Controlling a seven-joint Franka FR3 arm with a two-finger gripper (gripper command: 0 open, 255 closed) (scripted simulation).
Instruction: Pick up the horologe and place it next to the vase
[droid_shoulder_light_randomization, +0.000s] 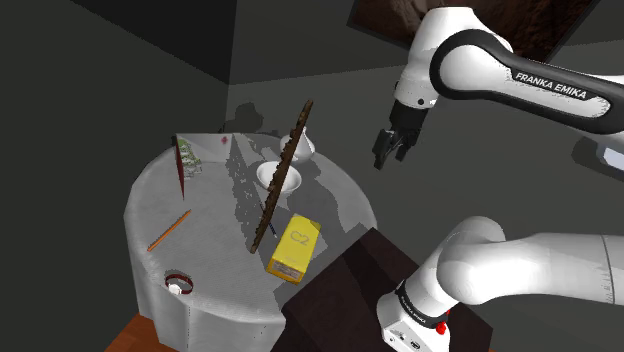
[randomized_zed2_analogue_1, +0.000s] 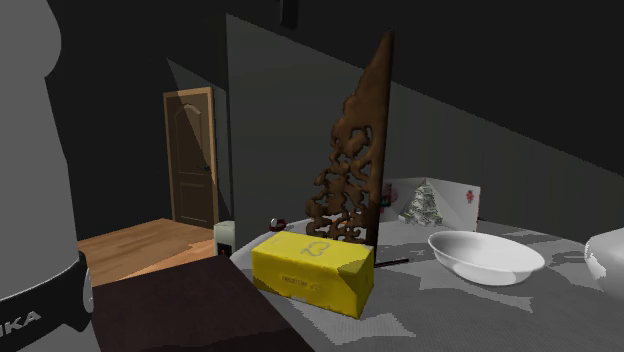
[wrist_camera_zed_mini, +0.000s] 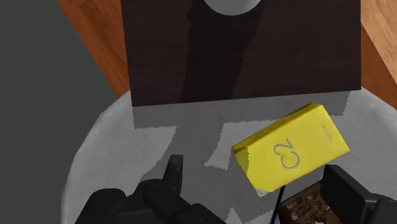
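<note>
Shoulder view, upper right: all-black two-finger claw (droid_shoulder_light_randomization: 388, 158) is held released, apart from round grey surface (droid_shoulder_light_randomization: 210, 250); nothing is grasped yet.

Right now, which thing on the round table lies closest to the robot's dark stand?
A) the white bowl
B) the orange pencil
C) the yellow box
C: the yellow box lies right beside the stand; the white bowl and orange pencil lie farther off.
</note>
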